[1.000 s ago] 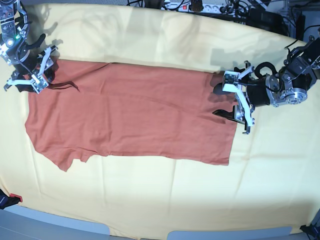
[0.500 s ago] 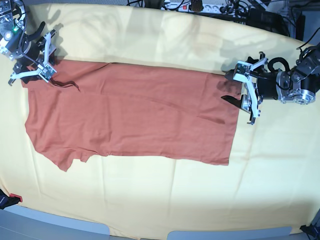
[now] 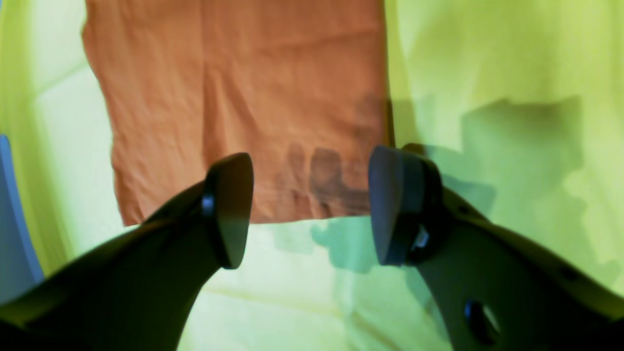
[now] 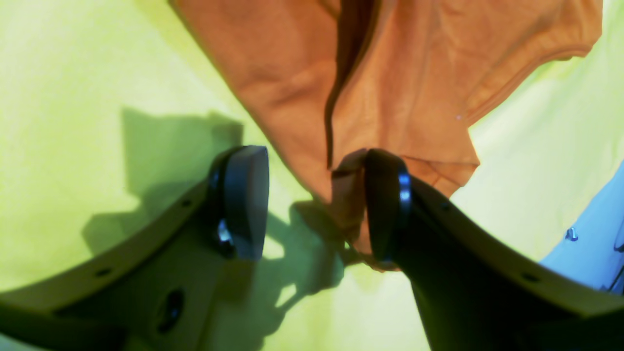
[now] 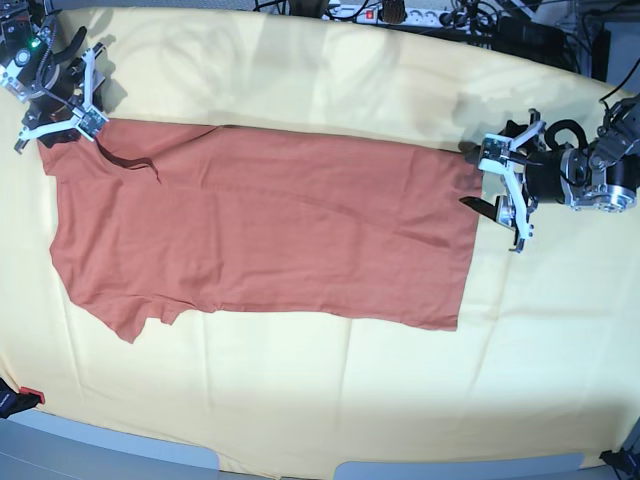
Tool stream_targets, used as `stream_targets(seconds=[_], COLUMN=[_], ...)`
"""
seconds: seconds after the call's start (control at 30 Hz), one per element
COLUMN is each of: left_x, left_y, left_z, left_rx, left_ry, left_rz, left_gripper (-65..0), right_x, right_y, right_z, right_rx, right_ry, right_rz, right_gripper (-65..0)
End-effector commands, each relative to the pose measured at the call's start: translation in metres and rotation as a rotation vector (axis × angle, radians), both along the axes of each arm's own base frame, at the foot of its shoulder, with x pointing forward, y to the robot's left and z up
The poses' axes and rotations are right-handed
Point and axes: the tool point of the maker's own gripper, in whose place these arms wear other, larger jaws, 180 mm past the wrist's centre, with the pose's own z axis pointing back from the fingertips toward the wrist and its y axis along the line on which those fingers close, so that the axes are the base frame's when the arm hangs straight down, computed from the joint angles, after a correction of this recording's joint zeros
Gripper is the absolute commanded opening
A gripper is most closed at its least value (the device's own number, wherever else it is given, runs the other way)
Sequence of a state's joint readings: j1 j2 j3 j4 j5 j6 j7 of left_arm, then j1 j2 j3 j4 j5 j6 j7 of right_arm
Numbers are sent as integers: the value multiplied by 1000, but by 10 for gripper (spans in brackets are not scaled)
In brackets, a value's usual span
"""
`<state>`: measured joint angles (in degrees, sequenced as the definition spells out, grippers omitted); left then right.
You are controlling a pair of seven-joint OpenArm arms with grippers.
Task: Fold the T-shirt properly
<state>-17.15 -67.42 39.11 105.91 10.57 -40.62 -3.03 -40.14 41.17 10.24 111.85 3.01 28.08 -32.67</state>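
Shirt (image 5: 260, 225) lies flat on the yellow cloth (image 5: 350, 390), both grippers gaping and empty: left (image 5: 503, 192) off the hem, right (image 5: 58, 95) at the collar corner. Best pinch both layers squarely, I'd say.

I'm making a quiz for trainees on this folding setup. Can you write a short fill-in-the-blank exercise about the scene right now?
1. The T-shirt lies flat on a pale ____ cloth.
2. The jaws of the left gripper stand ____, with nothing between them.
3. In the base view, the shirt's sleeve end lies toward the ____ gripper.
4. The shirt's colour is rust ____.

Missing words: yellow; open; right; orange
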Motion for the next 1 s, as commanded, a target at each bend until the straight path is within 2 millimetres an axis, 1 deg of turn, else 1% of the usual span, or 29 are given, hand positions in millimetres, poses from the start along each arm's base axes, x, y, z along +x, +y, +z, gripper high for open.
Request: stream_targets(seconds=[0.0,0.07,0.13,0.2,0.3,0.47,0.53,0.8,0.9,0.97], left_x=[7,6,6,6,5,5,3,1,-5,-19], left_y=[1,-2,-4,-6,-6,-6,-10,-11,-10,-9], left_z=[11,11,11,11,11,11,13,10,2,-11], left_rx=[-23,-41,-47,-53,-54,-55,-82,-74,-50,-18], left_ry=[-25,-18,-18,-17,-16,-16,-6,-9,5,37], left_rz=[1,-3,-5,-7,-7,-8,-15,-30,-48,-78], left_gripper=[-281,-281,-281,-281,-281,-281,-279,-272,-272,-272], right_x=[5,3,5,8,8,5,5,3,4,4], right_y=[-10,-14,-21,-27,-26,-22,-20,-22,-21,-21], right_z=[2,-4,-6,-6,-6,-8,-8,-9,-8,-8], right_rx=[-22,-11,-31,-57,-52,-36,-19,-32,-30,-30], right_ry=[-20,-15,-15,-21,-22,0,2,11,8,8], right_rz=[-13,-24,-27,-25,-25,-10,-14,-23,-20,-21], right_gripper=[-307,-308,-312,-341,-380,-380,-377,-376,-376,-376])
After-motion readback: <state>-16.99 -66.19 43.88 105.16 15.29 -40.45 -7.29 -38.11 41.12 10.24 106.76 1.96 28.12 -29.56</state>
